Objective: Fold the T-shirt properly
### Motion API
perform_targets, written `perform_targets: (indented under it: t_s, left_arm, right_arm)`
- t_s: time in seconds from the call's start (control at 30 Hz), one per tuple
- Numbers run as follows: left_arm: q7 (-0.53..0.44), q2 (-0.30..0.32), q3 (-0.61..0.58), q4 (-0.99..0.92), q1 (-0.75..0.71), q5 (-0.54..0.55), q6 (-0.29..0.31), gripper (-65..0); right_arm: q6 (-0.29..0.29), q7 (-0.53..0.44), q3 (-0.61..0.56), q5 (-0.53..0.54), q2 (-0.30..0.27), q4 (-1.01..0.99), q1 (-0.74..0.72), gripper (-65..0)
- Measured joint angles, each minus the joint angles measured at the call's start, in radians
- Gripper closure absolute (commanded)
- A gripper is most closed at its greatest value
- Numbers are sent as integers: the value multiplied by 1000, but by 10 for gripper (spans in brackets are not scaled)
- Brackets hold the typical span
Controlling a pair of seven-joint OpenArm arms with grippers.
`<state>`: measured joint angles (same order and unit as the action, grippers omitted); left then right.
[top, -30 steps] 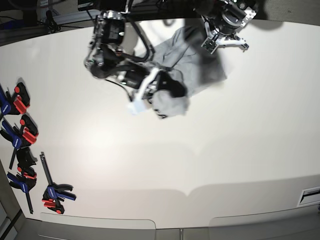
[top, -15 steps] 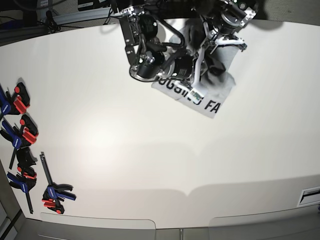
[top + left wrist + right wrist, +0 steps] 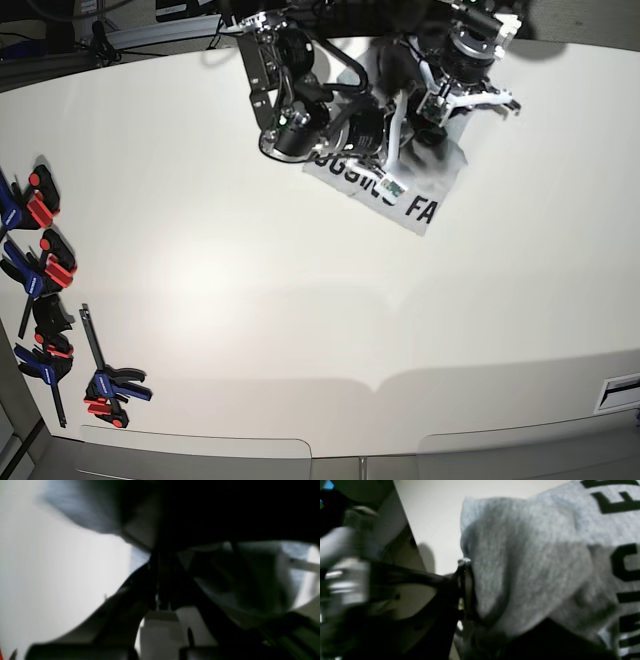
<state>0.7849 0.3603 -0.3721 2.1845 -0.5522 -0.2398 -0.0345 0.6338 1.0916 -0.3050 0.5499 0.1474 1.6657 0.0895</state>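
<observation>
The light grey T-shirt (image 3: pixel 432 192) lies bunched at the far middle of the table, with black lettering face up along its near edge. In the right wrist view the T-shirt (image 3: pixel 532 567) fills the frame as a grey fold with black letters at the right. My right gripper (image 3: pixel 393 170) reaches in from the left and is shut on that fold; its pinch (image 3: pixel 465 590) shows at the cloth's left edge. My left gripper (image 3: pixel 440 110) hangs over the shirt's far right part. In the blurred left wrist view its fingers (image 3: pixel 150 597) meet, and I cannot tell whether cloth is between them.
Several blue, red and black clamps (image 3: pixel 40 270) lie along the table's left edge. The white table (image 3: pixel 250 300) stretches toward me from the shirt. A small slot (image 3: pixel 622 390) sits at the near right edge.
My right arm swung to the right with the shirt, turning the bundle over so the lettering faces up. Since then the left gripper has shifted slightly right.
</observation>
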Motion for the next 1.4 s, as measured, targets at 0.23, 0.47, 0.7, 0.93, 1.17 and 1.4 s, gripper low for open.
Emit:
perform_targets:
  t_s: [0.23,0.47,0.7,0.93,1.17,1.4]
  left_arm:
    - [28,0,1,151,-51,-102,-15,0]
    - [55,0,-1,148,-126,-233,-75,0]
    - [73,0,0,148,-126,-281,-93,0]
    - [61,0,0,148,-126,-288,-94,0]
    - [48,0,2,149,-124,-293,-101,0]
    - [55,3,2,153,-121,-287,-109,0]
  right_arm:
    - [2,21,-1,3,0,0,6,0]
    - [2,66,-1,82,0,0,4,0]
    - [2,115,-1,96,0,0,5,-180]
    - [11,229,-1,371,-4,0,5,-216]
    - [47,315,0,530,-7,-1,5,-216]
    - [48,269,25,527,-7,-2,-97,-156]
